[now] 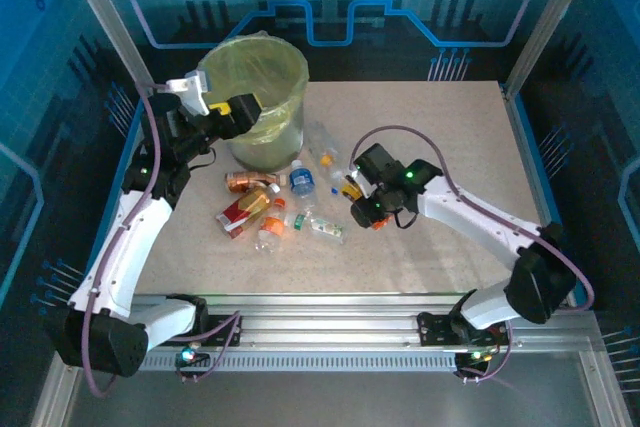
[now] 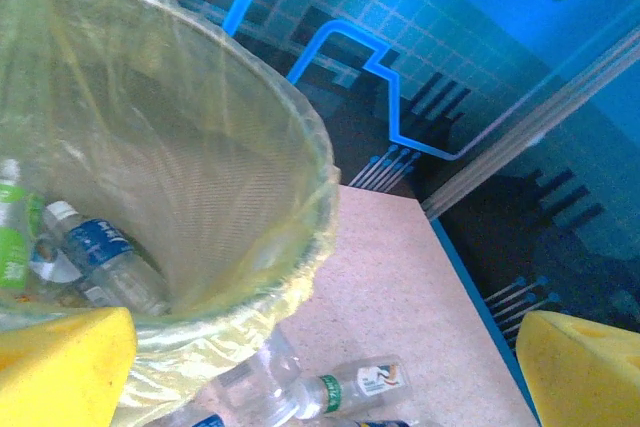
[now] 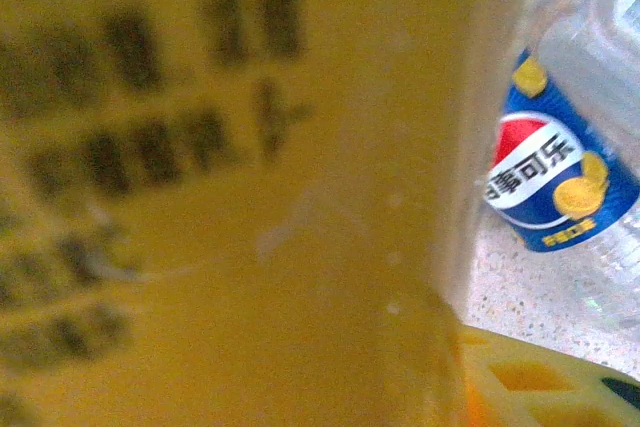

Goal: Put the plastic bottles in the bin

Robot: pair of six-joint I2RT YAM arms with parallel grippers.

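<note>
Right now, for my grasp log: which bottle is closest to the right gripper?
The yellow-labelled bottle: the right gripper is shut on it, its label close against the wrist camera. The blue Pepsi-labelled bottle lies beside it.

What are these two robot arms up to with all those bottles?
They are clearing plastic bottles off the table into the bin, which is lined with a green bag. The right gripper is closed on a yellow-labelled bottle mid-table. The left gripper hangs open over the bin's rim, holding nothing. A few bottles lie in the bin; several remain on the table.
</note>
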